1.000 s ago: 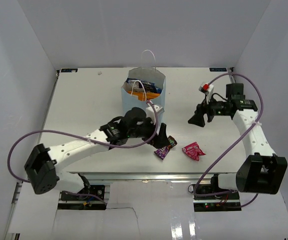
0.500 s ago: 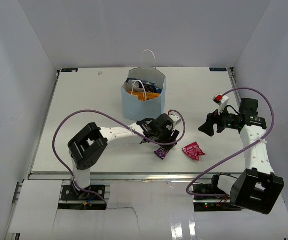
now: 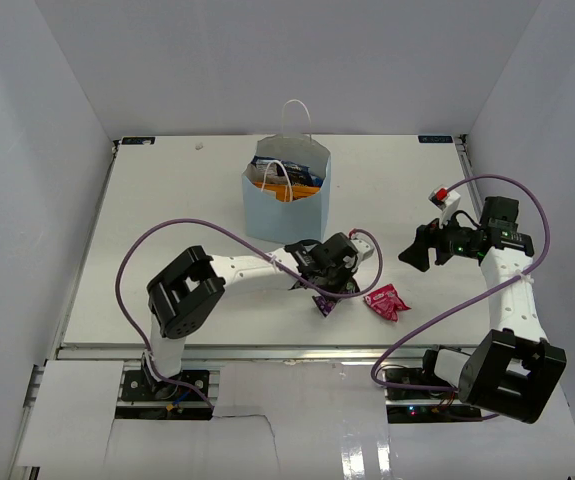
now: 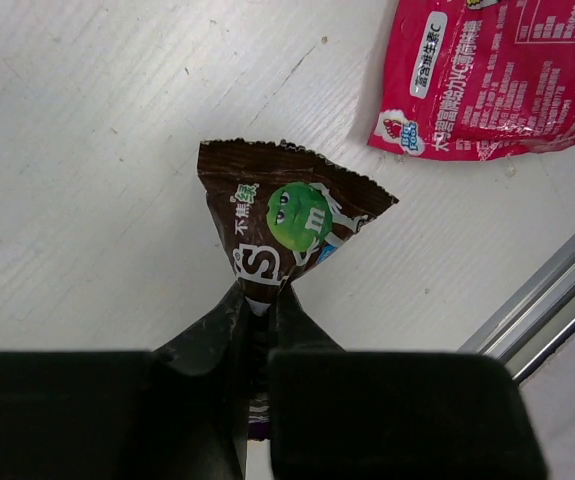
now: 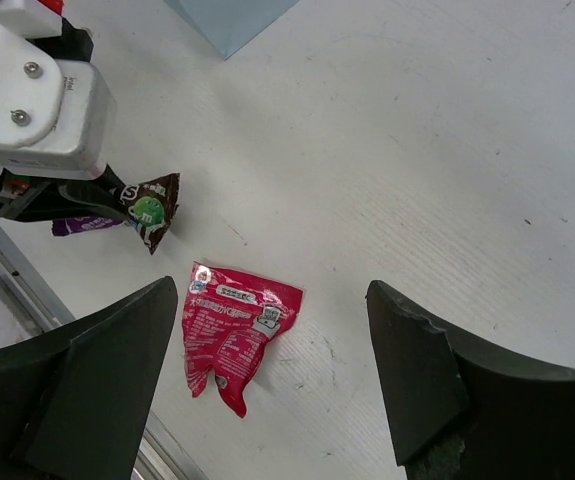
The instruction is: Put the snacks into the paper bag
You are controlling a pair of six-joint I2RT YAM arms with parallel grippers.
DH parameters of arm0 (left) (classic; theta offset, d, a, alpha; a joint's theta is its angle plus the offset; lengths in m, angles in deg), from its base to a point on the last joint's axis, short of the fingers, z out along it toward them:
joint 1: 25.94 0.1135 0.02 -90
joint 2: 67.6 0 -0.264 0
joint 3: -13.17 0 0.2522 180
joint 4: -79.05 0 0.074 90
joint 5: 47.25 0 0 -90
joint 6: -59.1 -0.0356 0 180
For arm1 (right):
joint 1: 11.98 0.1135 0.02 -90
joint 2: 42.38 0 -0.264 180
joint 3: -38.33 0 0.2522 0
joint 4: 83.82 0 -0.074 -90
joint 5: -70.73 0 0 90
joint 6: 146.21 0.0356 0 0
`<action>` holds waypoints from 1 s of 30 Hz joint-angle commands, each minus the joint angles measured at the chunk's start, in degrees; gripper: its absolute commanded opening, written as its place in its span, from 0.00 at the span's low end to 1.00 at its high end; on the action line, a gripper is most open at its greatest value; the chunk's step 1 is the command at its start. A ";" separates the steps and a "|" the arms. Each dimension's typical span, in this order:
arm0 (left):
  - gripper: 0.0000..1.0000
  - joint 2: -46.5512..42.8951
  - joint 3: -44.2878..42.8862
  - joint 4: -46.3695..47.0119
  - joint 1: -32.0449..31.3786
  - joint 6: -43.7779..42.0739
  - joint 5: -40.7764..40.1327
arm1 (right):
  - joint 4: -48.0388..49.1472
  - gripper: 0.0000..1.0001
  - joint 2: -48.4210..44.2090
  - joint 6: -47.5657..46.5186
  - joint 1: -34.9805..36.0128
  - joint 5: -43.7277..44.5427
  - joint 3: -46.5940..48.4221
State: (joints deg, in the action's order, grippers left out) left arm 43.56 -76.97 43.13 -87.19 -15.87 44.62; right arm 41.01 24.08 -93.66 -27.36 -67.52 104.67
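Note:
My left gripper (image 3: 331,287) is shut on the small purple-brown snack packet (image 3: 325,304), down at the table near the front edge. In the left wrist view the packet (image 4: 287,225) fans out from my pinched fingertips (image 4: 239,312). The pink-red packet (image 3: 387,301) lies flat just to its right, free (image 4: 497,75). My right gripper (image 3: 417,250) hovers open above and right of it, the pink-red packet (image 5: 232,335) showing between its fingers. The pale blue paper bag (image 3: 285,205) stands upright behind, with orange and blue snacks (image 3: 292,186) inside.
The table's metal front rail (image 4: 542,300) runs close to both packets. My left arm's purple cable (image 3: 167,235) loops over the table. The paper bag's white handle (image 3: 297,115) sticks up. A corner of the bag (image 5: 229,20) shows in the right wrist view.
My left gripper swung right from beside the bag, dropped to the purple packet and shut on it. My right arm drew back to the right, still open.

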 commanded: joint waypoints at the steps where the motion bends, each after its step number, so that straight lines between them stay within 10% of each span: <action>1: 0.12 -6.28 -3.59 -2.19 -0.18 -2.19 -0.90 | 1.24 0.82 -0.36 0.10 -0.71 -2.02 1.12; 17: 0.11 -9.65 -45.41 -11.07 10.00 -26.97 -2.14 | 1.24 0.82 -1.50 -1.22 -1.32 -2.90 -0.63; 30: 0.13 -4.72 -45.09 -5.18 28.03 -32.95 13.34 | 1.16 0.82 -1.42 -0.96 -1.32 -4.31 -1.07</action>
State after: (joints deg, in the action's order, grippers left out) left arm 39.67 -122.72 36.80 -58.71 -45.38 53.74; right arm 41.07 23.64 -94.14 -28.43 -70.08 104.45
